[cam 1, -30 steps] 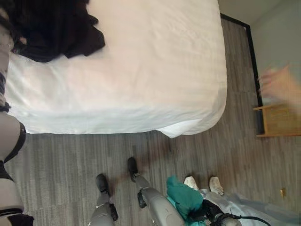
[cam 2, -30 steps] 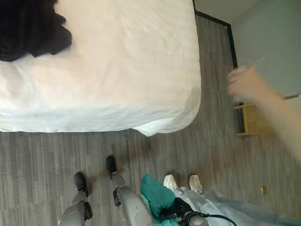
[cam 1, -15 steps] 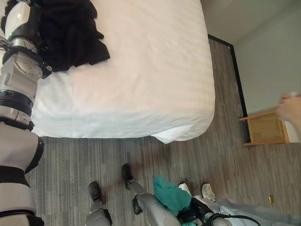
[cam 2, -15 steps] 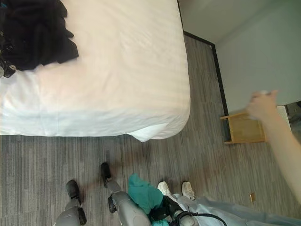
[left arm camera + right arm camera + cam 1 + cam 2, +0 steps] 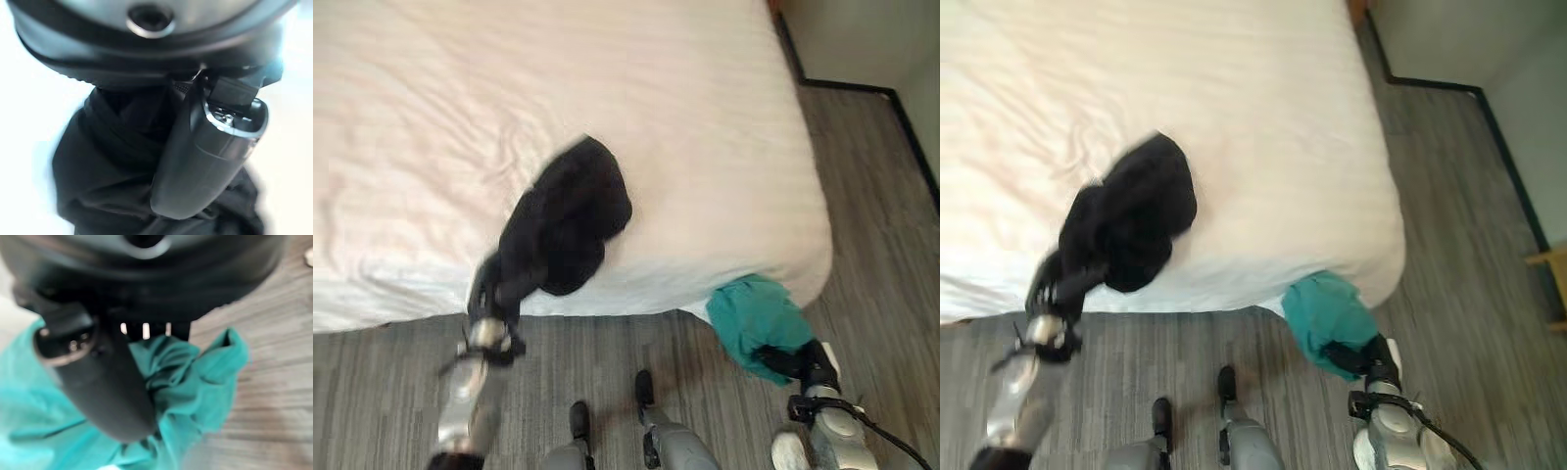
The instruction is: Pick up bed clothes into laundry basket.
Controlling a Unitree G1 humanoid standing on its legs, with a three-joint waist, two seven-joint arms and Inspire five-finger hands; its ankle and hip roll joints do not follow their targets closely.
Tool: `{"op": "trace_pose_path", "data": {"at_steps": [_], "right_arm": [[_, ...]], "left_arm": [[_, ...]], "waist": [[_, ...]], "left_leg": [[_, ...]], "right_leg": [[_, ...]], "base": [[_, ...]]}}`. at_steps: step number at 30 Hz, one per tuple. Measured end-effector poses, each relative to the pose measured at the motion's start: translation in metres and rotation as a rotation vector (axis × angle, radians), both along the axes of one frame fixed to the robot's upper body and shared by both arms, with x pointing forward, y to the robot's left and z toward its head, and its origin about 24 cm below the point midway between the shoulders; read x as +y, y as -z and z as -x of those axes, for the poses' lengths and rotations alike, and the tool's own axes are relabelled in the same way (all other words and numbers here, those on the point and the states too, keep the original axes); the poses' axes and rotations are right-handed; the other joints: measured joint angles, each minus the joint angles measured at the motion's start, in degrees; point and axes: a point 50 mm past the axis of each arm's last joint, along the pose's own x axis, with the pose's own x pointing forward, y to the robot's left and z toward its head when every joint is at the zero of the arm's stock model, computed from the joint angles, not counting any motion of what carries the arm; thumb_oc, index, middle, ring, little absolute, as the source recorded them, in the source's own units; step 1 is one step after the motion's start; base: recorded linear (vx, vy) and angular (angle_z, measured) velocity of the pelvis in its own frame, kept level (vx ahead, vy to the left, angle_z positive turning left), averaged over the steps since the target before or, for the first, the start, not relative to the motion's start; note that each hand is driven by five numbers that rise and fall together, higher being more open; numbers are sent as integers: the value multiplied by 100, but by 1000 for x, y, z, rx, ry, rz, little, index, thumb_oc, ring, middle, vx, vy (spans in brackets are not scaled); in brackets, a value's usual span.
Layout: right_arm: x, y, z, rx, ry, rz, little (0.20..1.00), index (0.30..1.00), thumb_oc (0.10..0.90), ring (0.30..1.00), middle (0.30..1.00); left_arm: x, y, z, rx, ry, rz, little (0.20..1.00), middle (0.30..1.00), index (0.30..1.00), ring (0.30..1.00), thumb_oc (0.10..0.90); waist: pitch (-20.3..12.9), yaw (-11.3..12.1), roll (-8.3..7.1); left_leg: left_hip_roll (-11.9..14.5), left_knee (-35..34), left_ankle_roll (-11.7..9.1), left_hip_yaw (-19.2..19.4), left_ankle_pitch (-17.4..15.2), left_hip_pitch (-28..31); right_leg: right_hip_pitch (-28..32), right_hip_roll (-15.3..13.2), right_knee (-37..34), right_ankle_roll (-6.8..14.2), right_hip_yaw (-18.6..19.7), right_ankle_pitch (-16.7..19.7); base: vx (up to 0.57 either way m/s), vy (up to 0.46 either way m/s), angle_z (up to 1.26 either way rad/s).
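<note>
At the lower left of the head views, the left hand [image 5: 492,299] reaches up from the floor side to the near edge of the bed [image 5: 705,117]; its own wrist view shows the thumb [image 5: 205,161] and fingers closed into the black garment [image 5: 563,220] — a firm grasp on the cloth. The garment lies bunched in the middle left of the frame, on the white sheet close to the mattress edge, its lower end drawn down toward the hand. The bed takes up the upper part of the frame, its rounded corner at the centre right. Just below that corner, at the lower right, the teal garment [image 5: 1332,313] hangs over the grey wood-look floor [image 5: 391,392], touching or just beside the sheet's overhang. The right hand [image 5: 1371,360] holds it from below — in the right wrist view, the thumb [image 5: 107,391] and fingers are curled round the teal cloth [image 5: 205,367], with the floor beyond.
</note>
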Motion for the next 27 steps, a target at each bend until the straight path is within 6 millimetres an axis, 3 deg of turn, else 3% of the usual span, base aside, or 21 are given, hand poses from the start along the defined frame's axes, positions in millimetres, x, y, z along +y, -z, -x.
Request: {"op": "trace_pose_path", "data": {"at_steps": [3, 4, 5, 6, 7, 8, 9, 10, 12, 13, 14, 15, 18, 19, 20, 21, 22, 23, 24, 25, 27], "right_arm": [[-3, -8, -9, -53, 43, -20, 300, 300, 400, 300, 300], [1, -17, -18, -105, 34, -31, 300, 300, 400, 300, 300], [12, -30, -34, -188, 11, -64, 300, 300, 400, 300, 300], [22, -37, -39, -238, -15, -84, 300, 300, 400, 300, 300], [31, -44, -42, -281, -51, -86, 300, 300, 400, 300, 300], [52, -57, -46, -349, -127, -97, 300, 300, 400, 300, 300], [67, -62, -45, -378, -186, -119, 300, 300, 400, 300, 300], [87, -68, -46, -419, -291, -153, 300, 300, 400, 300, 300], [93, -63, -44, -412, -303, -195, 300, 300, 400, 300, 300], [85, -52, -31, -367, -270, -203, 300, 300, 400, 300, 300], [82, -51, -28, -361, -258, -203, 300, 300, 400, 300, 300], [72, -41, -16, -308, -221, -198, 300, 300, 400, 300, 300], [52, -28, 9, -208, -175, -166, 300, 300, 400, 300, 300], [43, -25, 17, -144, -174, -138, 300, 300, 400, 300, 300], [42, -25, 16, -136, -176, -133, 300, 300, 400, 300, 300], [47, -23, 15, -136, -179, -150, 300, 300, 400, 300, 300], [49, -24, 18, -142, -186, -149, 300, 300, 400, 300, 300], [44, -34, 17, -167, -203, -114, 300, 300, 400, 300, 300], [45, -36, 11, -190, -203, -122, 300, 300, 400, 300, 300], [52, -39, 3, -213, -230, -132, 300, 300, 400, 300, 300], [63, -45, -4, -205, -344, -110, 300, 300, 400, 300, 300]], "left_arm": [[5, 21, 22, 102, -37, 57, 300, 300, 300, 300, 400], [1, 28, 26, 135, -21, 81, 300, 300, 300, 300, 400], [-9, 37, 31, 167, -12, 126, 300, 300, 300, 300, 400], [-19, 41, 31, 173, 2, 177, 300, 300, 300, 300, 400], [-37, 43, 26, 167, 65, 220, 300, 300, 300, 300, 400], [-51, 37, 15, 132, 117, 253, 300, 300, 300, 300, 400], [-62, 32, 8, 109, 160, 268, 300, 300, 300, 300, 400], [-72, 16, -7, 32, 234, 263, 300, 300, 300, 300, 400], [-76, -7, -34, -45, 332, 179, 300, 300, 300, 300, 400], [-82, -25, -53, -115, 397, 109, 300, 300, 300, 300, 400], [-83, -31, -58, -138, 406, 92, 300, 300, 300, 300, 400], [-78, -38, -61, -169, 399, 57, 300, 300, 300, 300, 400], [-66, -34, -56, -160, 357, 33, 300, 300, 300, 300, 400], [-51, -20, -42, -107, 288, 41, 300, 300, 300, 300, 400], [-43, -10, -33, -70, 244, 52, 300, 300, 300, 300, 400], [-29, 9, -13, 15, 163, 59, 300, 300, 300, 300, 400], [-29, 17, -4, 52, 145, 72, 300, 300, 300, 300, 400], [-29, 22, 3, 74, 127, 81, 300, 300, 300, 300, 400], [-27, 23, 2, 78, 119, 82, 300, 300, 300, 300, 400], [-28, 23, -1, 93, 118, 80, 300, 300, 300, 300, 400], [-19, 11, -5, 52, 105, 50, 300, 300, 300, 300, 400]], "waist": [[62, 126, 26], [89, 209, -92], [95, 231, -100], [34, 204, -1], [-26, 160, 34], [-89, -133, 57], [-199, -208, -25], [-336, -451, -138], [-357, -707, -580], [-448, -927, -775], [-454, -985, -776], [-459, -1079, -624], [-471, -1190, -258], [-374, -1080, 26], [-302, -864, 177], [-306, -620, 28], [-440, -628, -54], [-731, -529, 119], [-721, -468, -9], [-733, -540, 39], [-753, -296, -59]], "left_leg": [[-163, 778, -64, -358, -58, -207], [-337, 1485, -104, -869, -109, -461], [-466, 2355, -169, -1495, -432, -602], [-485, 2646, -145, -1681, -643, -564], [-462, 2696, -152, -1741, -777, -413], [-587, 2726, -43, -2006, -1019, -194], [-758, 2174, 235, -2166, -1073, 124], [-839, 1026, 633, -1749, -960, 642], [-1046, 868, 695, -1401, -784, 545], [-1130, 922, 823, -969, -722, 372], [-1106, 1063, 841, -882, -731, 226], [-918, 778, 893, -425, -644, 298], [-604, 725, 855, 217, -598, 188], [-265, 860, 580, 906, -718, 200], [-53, 995, 434, 1307, -807, 310], [45, 1994, 381, 1485, -822, 19], [-59, 2441, 618, 1277, -946, -307], [124, 1851, 778, 919, -1053, -491], [-26, 1822, 650, 1059, -1003, -429], [-38, 1542, 549, 968, -791, -365], [63, 1220, 400, 1484, -600, -276]], "right_leg": [[23, -65, 177, -93, 74, -88], [-35, -257, 345, -84, 424, -313], [-3, -247, 397, -3, 795, -356], [58, -153, 349, 75, 1002, -355], [3, -86, 302, 181, 1212, -286], [-33, 25, 239, 322, 1594, -237], [-207, 150, 259, 450, 2071, -146], [-478, 358, 212, 581, 2586, -109], [-656, 290, 152, 615, 3040, -32], [-914, 209, 91, 1026, 2979, -686], [-965, 173, 91, 1247, 2975, -978], [-1159, 281, 299, 1272, 2347, -764], [-1344, 361, 1473, 1038, 1297, -718], [-1148, 329, 2359, 580, 461, -941], [-968, 217, 2705, 5, -270, -1091], [-335, -362, 2725, -586, -952, -804], [-81, -714, 2421, -459, -658, -574], [-213, -865, 2724, 132, -551, -990], [-173, -1159, 2809, 447, -424, -1014], [561, -1219, 1915, 857, -316, -901], [929, -1133, 930, 959, -381, -657]], "base": [[-224, 22, 15], [-155, 114, -78], [-66, 185, -111], [-56, 175, -137], [-124, 233, -124], [-122, 137, -149], [-340, 270, -225], [-234, 167, -217], [-405, 182, -170], [-457, 99, -144], [-623, -28, -201], [-321, -44, -173], [-412, -34, -175], [-372, -43, -240], [-451, -97, -346], [-234, -59, -259], [-298, -118, -222], [-155, -160, -137], [-277, -393, -125], [-214, -340, -107], [-117, -307, -108]]}}
